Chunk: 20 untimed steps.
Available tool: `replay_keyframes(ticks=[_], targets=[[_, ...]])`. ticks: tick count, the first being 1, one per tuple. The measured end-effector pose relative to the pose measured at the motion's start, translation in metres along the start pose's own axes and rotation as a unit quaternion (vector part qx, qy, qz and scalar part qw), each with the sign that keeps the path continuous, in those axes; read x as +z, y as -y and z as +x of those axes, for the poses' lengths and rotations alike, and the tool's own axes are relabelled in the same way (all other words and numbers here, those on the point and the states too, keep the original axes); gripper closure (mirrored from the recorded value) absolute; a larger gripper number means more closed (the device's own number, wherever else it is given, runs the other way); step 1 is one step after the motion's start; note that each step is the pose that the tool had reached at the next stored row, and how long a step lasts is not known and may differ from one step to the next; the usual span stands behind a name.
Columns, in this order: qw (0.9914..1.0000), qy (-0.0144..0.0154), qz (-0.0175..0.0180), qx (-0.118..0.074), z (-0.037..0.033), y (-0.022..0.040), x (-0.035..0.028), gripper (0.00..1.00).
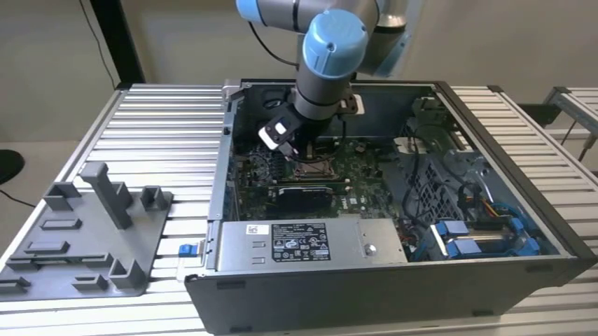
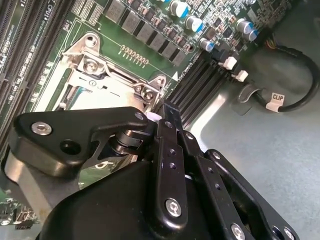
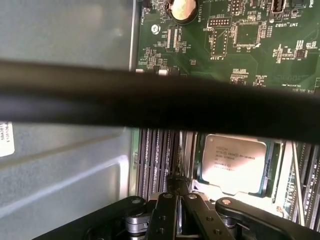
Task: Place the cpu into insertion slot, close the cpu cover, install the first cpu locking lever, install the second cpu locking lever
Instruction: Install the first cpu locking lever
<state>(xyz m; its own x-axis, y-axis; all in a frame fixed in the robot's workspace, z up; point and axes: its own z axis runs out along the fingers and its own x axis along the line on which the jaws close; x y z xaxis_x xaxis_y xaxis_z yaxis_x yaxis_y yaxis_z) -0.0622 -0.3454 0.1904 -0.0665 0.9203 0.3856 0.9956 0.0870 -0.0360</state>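
Observation:
The cpu [image 3: 232, 162], a square chip with a silvery top, lies flat in the insertion slot [image 1: 313, 169] on the green board. In the exterior view my gripper [image 1: 299, 152] hangs just over the slot's far left corner. Its black linkage fills the foreground in both wrist views, and the fingertips [image 3: 178, 192] are drawn together beside the chip's edge with nothing between them. In the second wrist view the gripper [image 2: 162, 117] sits beside the silvery frame of the cpu cover [image 2: 95, 75]. Whether that cover lies down over the chip I cannot tell.
The open computer case [image 1: 224, 161] walls the board in. A grey power-supply box [image 1: 299, 241] sits at the front, with blue drive parts [image 1: 467, 238] on the exterior view's right. Black memory slots [image 2: 200, 75] and a clipped cable [image 2: 277, 100] are close by. A grey fixture tray [image 1: 84, 231] lies outside the case.

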Motion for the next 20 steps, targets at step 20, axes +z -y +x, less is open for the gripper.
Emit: replay_keyframes(ticks=[20], targets=[[0.99999,-0.0008,0.0043,0.002,-0.002,-0.014,0.0037,1.0]])
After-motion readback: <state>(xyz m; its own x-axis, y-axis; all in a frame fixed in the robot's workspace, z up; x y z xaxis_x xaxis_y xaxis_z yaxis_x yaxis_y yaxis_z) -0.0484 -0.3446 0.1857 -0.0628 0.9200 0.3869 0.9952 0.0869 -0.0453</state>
